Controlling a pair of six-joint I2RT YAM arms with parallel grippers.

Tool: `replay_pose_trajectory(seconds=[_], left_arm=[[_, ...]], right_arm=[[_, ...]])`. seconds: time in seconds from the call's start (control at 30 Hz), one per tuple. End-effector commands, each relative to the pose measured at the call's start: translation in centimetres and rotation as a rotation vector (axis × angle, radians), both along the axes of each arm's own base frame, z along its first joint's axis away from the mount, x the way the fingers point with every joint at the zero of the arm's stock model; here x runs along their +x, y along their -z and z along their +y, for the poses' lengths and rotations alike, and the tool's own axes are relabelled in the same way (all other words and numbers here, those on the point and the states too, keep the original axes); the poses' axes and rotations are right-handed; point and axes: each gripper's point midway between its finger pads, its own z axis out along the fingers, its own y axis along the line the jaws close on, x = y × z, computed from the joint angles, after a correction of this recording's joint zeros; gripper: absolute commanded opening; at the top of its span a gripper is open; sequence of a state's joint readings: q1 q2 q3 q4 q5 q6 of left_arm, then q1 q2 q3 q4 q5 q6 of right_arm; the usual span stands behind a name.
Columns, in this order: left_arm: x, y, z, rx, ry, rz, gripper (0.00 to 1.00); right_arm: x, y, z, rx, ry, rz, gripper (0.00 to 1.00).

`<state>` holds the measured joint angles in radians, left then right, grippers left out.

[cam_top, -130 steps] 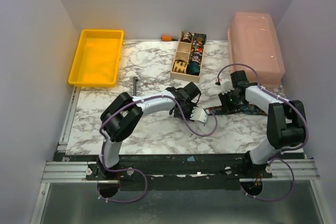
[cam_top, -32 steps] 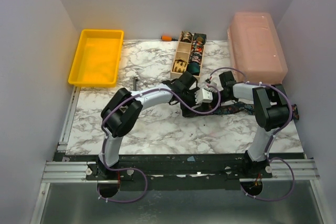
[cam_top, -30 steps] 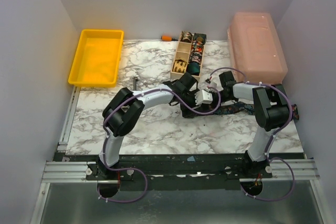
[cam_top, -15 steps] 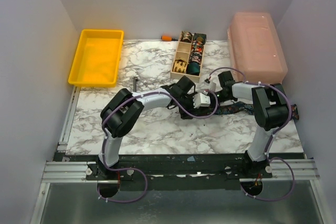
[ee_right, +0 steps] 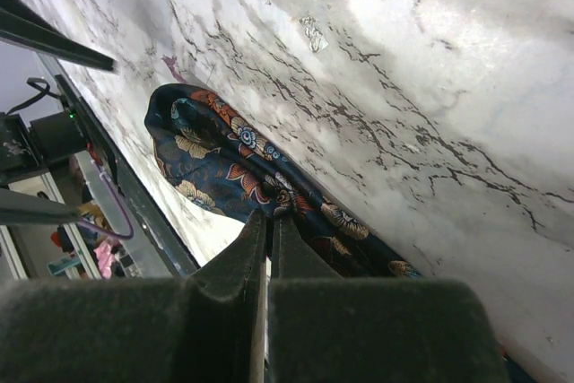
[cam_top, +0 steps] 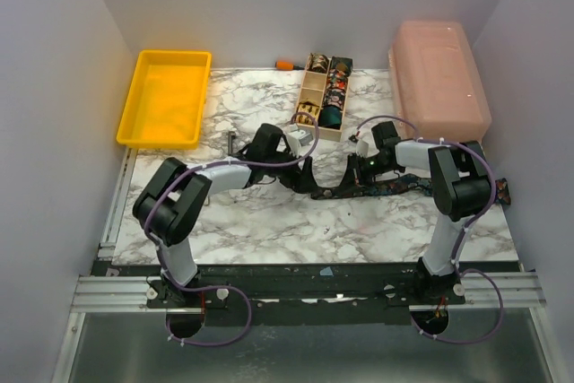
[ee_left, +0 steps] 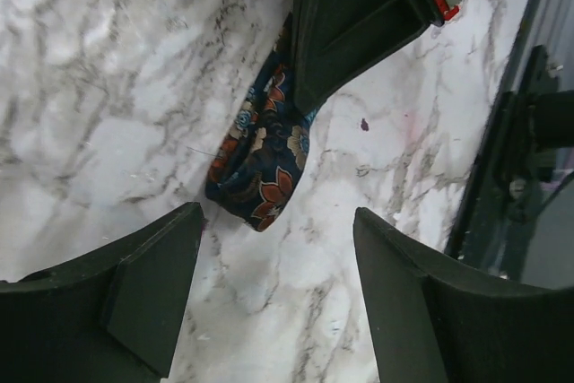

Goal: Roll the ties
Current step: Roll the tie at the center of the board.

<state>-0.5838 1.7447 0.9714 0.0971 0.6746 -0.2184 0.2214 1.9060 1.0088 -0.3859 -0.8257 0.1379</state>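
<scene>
Our left gripper (ee_left: pixel 280 248) has risen a little above the table. Its jaws are spread wide, and the folded end of the flowery dark tie (ee_left: pixel 265 163) lies just in front of them on the marble table (cam_top: pixel 269 221). Our right gripper (ee_right: pixel 267 218) has its jaws pressed together, with the tips down on the tie. From there the long strip runs off to the right.

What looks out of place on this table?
Two stray tools: a dark metal tool lies by the near corner of the yellow tray, and an orange-handled tool sits behind the wooden box. Neither suits this job. Nothing looks spilled or damaged.
</scene>
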Motion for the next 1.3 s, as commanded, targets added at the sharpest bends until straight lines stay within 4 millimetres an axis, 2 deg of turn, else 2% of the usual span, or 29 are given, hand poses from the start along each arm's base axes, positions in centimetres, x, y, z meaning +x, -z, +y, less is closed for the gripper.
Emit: replay_pose_trajectory(seconds=[0.0,0.23,0.33,0.4,0.53,0.63,0.73,0.87,1.0,1.07,1.27], left_arm=[[-2.4,0.5,-2.0,-0.150,-0.020,0.279,0.70],[-2.0,3.1,-1.9,-0.108,-0.107,0.391,0.66],[-2.0,3.5,-1.9,-0.108,-0.115,0.419,0.57],[-1.9,2.9,-2.0,-0.130,-0.111,0.416,0.44],[-1.7,0.6,-2.2,-0.183,-0.091,0.369,0.29],[-1.7,-0.8,-2.6,-0.222,-0.087,0.363,0.22],[-1.7,-1.5,-3.4,-0.238,-0.069,0.364,0.18],[-1.6,-1.7,-4.9,-0.258,-0.028,0.373,0.18],[-1.4,-1.0,-6.1,-0.254,-0.011,0.376,0.29],[-1.3,-0.1,-6.2,-0.241,-0.019,0.400,0.38],[-0.8,3.1,-5.0,-0.179,-0.071,0.456,0.39]], right_arm=[[0.0,3.9,-1.8,-0.166,0.003,-0.004,0.01],[-0.2,4.2,-1.4,-0.184,-0.009,-0.016,0.00],[-0.3,4.5,-1.2,-0.192,-0.012,-0.016,0.00],[-0.2,4.6,-1.0,-0.198,-0.009,-0.019,0.00],[-0.2,4.7,-0.8,-0.208,-0.007,-0.022,0.00],[-0.1,4.7,-0.5,-0.209,-0.008,-0.025,0.00],[-0.2,4.8,-0.4,-0.210,-0.009,-0.022,0.00],[-0.3,4.9,-0.1,-0.206,-0.011,-0.018,0.00],[-0.2,4.9,0.1,-0.203,-0.012,-0.015,0.00],[-0.2,4.9,0.2,-0.199,-0.014,-0.012,0.00],[-0.5,4.7,0.1,-0.200,-0.015,-0.008,0.00]])
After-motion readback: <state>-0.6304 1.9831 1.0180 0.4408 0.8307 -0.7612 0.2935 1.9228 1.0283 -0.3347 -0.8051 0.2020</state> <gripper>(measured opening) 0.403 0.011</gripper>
